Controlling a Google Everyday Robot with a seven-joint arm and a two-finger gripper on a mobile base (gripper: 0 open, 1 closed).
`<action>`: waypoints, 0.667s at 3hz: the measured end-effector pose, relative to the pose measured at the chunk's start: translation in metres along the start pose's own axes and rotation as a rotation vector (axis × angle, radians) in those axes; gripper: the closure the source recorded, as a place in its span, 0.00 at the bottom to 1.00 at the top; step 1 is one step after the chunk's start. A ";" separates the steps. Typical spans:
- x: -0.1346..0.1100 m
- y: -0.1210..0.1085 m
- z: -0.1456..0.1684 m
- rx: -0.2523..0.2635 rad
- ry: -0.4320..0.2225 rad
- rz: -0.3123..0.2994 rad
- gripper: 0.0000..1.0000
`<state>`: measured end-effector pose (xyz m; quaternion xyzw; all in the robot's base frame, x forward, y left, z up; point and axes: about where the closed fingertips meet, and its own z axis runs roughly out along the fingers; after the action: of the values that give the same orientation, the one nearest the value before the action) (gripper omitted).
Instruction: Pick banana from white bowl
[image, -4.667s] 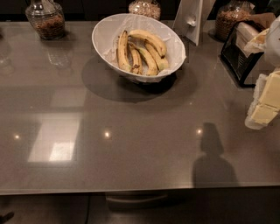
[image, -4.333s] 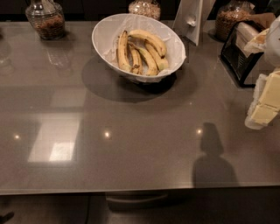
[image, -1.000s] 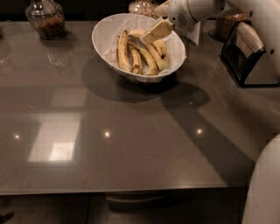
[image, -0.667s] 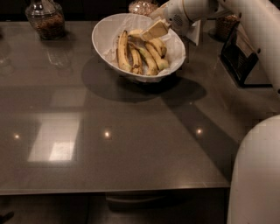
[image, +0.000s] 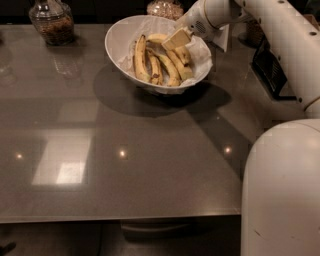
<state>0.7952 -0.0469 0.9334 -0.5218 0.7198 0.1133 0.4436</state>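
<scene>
Evidently the banana (image: 182, 60) is not yet lifted: it is seen lying in the white bowl (image: 117, 45) among slimmer bananas (image: 140, 57). The end effector (image: 176, 39) is held just above it, inside the rim; it is seen to be partly open. Grasping and lifting are judged to remain. The bowl is set on a glossy grey table (image: 125, 175), and a glass jar (image: 50, 22) is seen behind.

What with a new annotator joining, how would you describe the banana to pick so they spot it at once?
On the table, find the white bowl lined with paper. Inside, the banana lies farthest back, under the gripper. It is the thickest, most curved and cleanest yellow; its neighbours are slimmer, straighter and brown-streaked.
</scene>
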 end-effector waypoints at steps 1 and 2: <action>0.013 -0.005 0.008 0.003 0.044 0.019 0.50; 0.023 -0.005 0.014 -0.006 0.077 0.034 0.55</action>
<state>0.8051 -0.0552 0.9096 -0.5147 0.7449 0.1027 0.4120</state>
